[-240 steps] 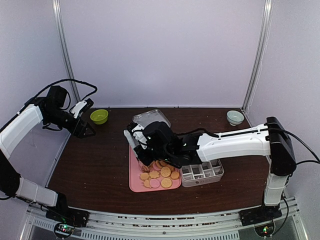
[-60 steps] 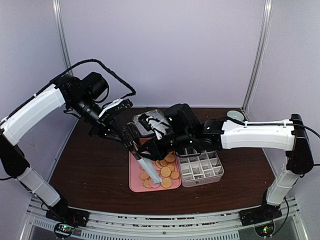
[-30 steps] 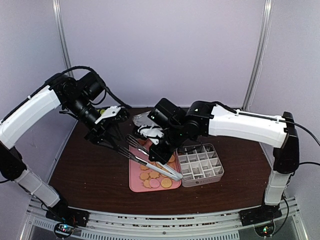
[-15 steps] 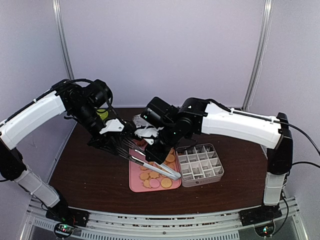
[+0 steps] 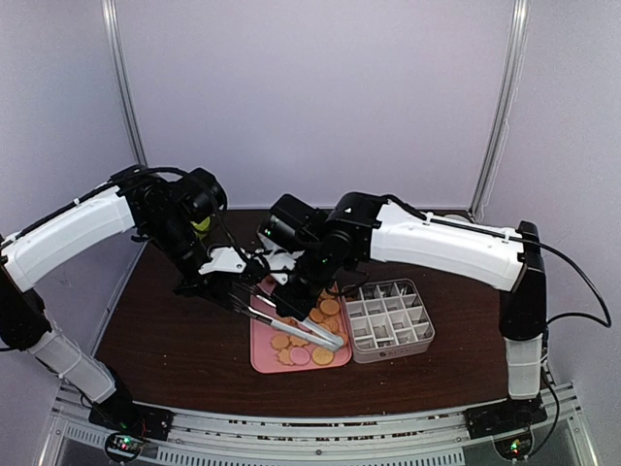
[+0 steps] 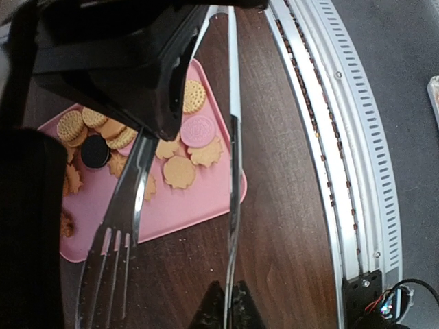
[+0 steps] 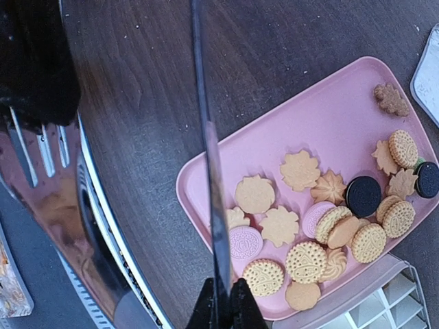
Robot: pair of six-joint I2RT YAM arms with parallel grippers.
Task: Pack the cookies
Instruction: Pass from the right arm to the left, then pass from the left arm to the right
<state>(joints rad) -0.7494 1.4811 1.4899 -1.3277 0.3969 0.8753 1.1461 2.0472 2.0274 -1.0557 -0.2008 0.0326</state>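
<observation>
The cookies (image 5: 312, 333) lie on a pink tray (image 5: 260, 361): round golden ones, flower-shaped ones, pink and black rounds (image 7: 302, 233) (image 6: 180, 171). Metal tongs (image 5: 309, 331) hang slanted well above the tray. My left gripper (image 5: 241, 289) is shut on one thin tong arm (image 6: 233, 171), its fingertips pinching the metal in the left wrist view (image 6: 228, 312). My right gripper (image 5: 291, 294) is shut on a tong arm (image 7: 209, 151) too, with its fingertips (image 7: 223, 305) over the tray's near edge. The forked tong end (image 6: 110, 260) shows at the left.
A grey box with several compartments (image 5: 393, 320) stands against the tray's right side; its corner (image 7: 401, 301) shows in the right wrist view. A green bowl (image 5: 201, 225) sits behind the left arm. A clear lid (image 5: 275, 233) lies behind the tray. The table's metal front rail (image 6: 343, 137) runs close by.
My left arm has come in towards the tray and its jaws have closed on the tongs. The right arm has shifted a little towards the table's front, still gripping them.
</observation>
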